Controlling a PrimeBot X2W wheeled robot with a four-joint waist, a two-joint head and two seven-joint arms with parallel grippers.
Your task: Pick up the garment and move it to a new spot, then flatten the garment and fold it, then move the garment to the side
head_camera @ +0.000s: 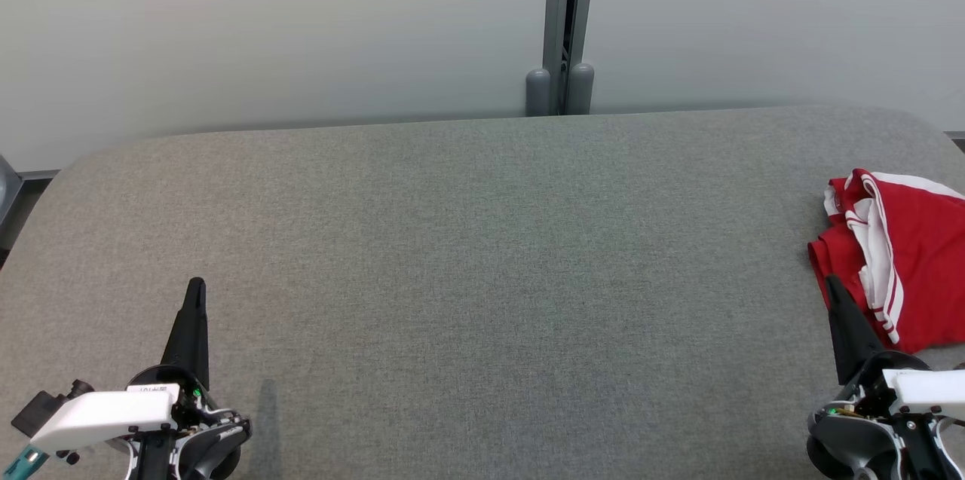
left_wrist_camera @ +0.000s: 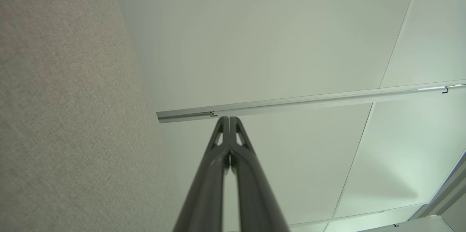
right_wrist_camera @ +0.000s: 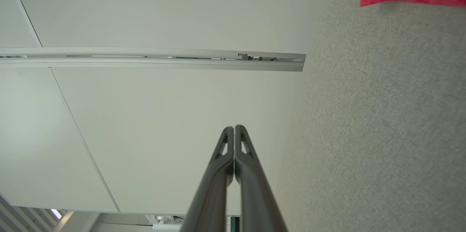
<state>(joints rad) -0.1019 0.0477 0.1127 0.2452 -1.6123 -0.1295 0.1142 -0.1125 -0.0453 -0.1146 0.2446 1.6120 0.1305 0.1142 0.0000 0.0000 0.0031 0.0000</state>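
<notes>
Pressed together and pinching nothing, the jaws of our left gripper (head_camera: 196,288) and our right gripper (head_camera: 832,284) point away from us at the near left and near right of the broad grey fabric-covered table (head_camera: 482,254). The red garment with white striped trim (head_camera: 916,261) lies at the table's right edge, just beside the right gripper and partly cut off by the head view.

It looks roughly folded, with layers overlapping unevenly, so we judge that picking up, flattening, folding and setting aside are all done.

We count one table, two pale wall panels (head_camera: 264,28), one grey metal post (head_camera: 571,13) between them, one garment, two grippers and two rounded grey caps (head_camera: 538,92) at the post's foot.
</notes>
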